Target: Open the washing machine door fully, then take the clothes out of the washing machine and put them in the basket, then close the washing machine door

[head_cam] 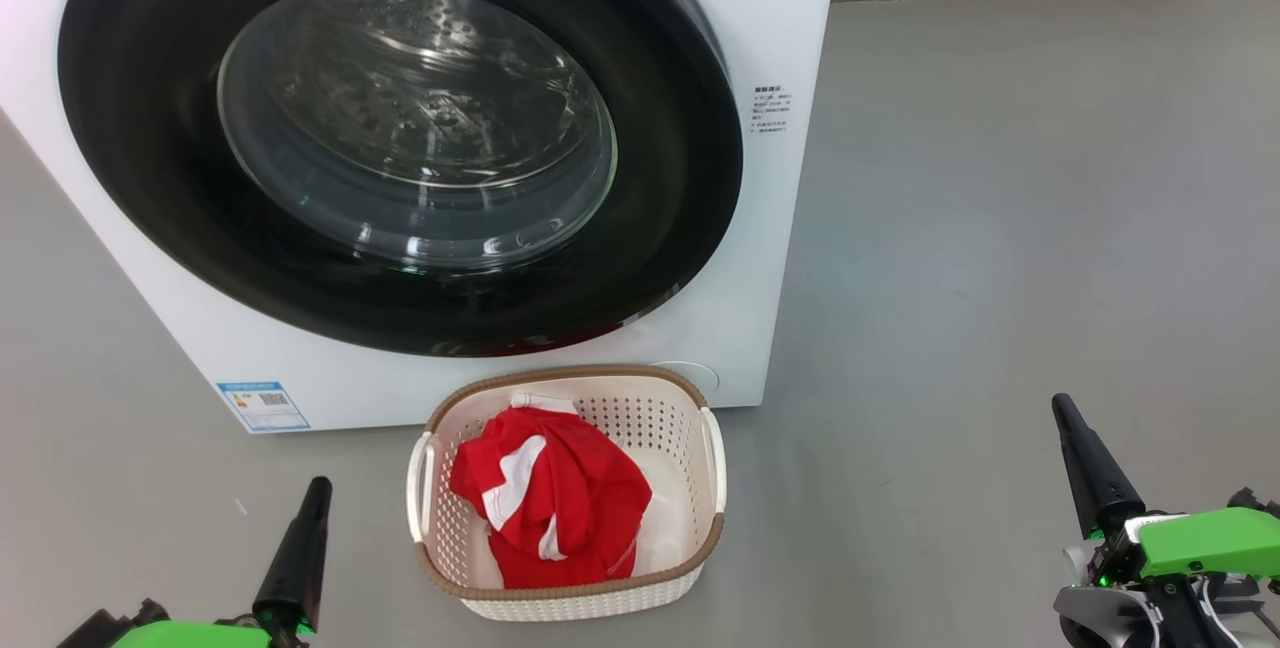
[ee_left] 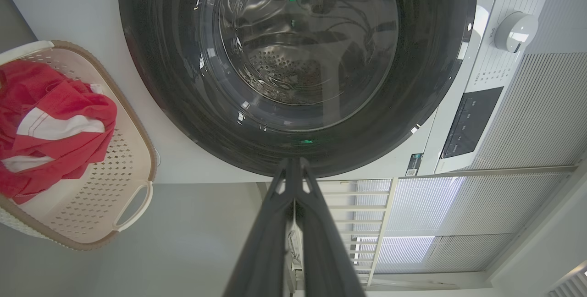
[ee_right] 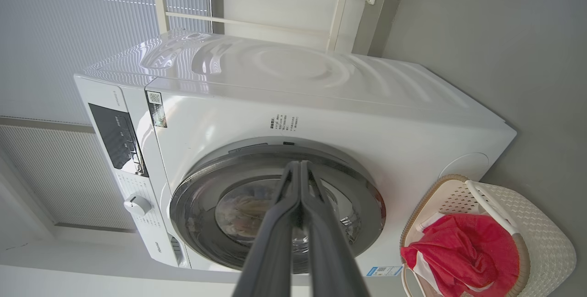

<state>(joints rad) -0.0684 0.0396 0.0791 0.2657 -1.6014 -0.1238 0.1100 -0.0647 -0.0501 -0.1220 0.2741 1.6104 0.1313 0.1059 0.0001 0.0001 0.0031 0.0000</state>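
The washing machine door (head_cam: 400,148) lies flat against the white washing machine (head_cam: 770,258), its black rim and glass centre facing me; the drum behind the glass looks bare. It also shows in the wrist views as door (ee_left: 293,63) and door (ee_right: 275,214). The red clothes (head_cam: 555,498) lie inside the cream basket (head_cam: 590,608) on the floor just in front of the machine. My left gripper (head_cam: 315,493) is shut, low at the left of the basket. My right gripper (head_cam: 1065,413) is shut, far to the right. Both hold nothing.
Grey floor (head_cam: 1000,228) spreads to the right of the machine, up to a wall base at the back. A blue label (head_cam: 262,406) is on the machine's lower left front. The control panel and knob (ee_left: 516,31) sit above the door.
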